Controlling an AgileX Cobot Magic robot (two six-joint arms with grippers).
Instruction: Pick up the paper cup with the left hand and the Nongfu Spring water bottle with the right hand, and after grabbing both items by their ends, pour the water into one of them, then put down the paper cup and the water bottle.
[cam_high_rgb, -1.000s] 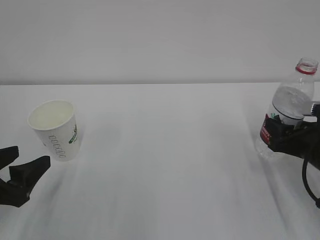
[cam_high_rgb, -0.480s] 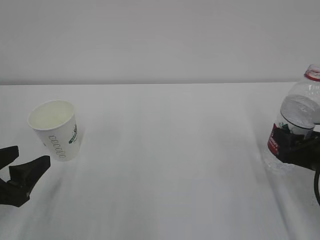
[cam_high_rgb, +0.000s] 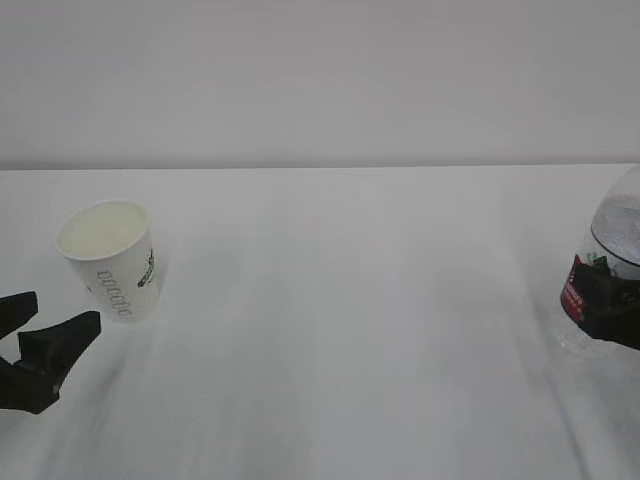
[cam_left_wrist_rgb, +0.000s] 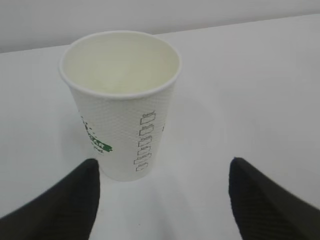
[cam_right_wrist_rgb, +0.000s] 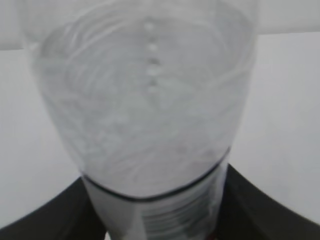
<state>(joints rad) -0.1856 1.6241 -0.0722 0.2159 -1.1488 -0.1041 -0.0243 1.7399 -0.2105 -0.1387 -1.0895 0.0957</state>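
Note:
The paper cup (cam_high_rgb: 108, 262) stands upright at the left of the table, white with green-grey lettering; in the left wrist view the paper cup (cam_left_wrist_rgb: 122, 100) shows a cream, dry-looking inside. My left gripper (cam_high_rgb: 66, 308) sits just in front of it, open, with the cup's base near the left finger (cam_left_wrist_rgb: 75, 200) of the left gripper (cam_left_wrist_rgb: 163, 167). At the far right the Nongfu Spring water bottle (cam_high_rgb: 615, 225) is cut off by the frame, its red label showing. My right gripper (cam_high_rgb: 612, 305) is shut on it. The ribbed bottle (cam_right_wrist_rgb: 145, 100) fills the right wrist view between the right gripper (cam_right_wrist_rgb: 157, 212) fingers. I can make out the water.
The white table (cam_high_rgb: 350, 320) runs wide between cup and bottle, with a plain pale wall (cam_high_rgb: 320, 80) behind it. Nothing else stands on it in these views.
My right gripper has carried the bottle rightward and lower in the exterior view, so its neck and red ring have left the frame. The cup and the left gripper have not moved.

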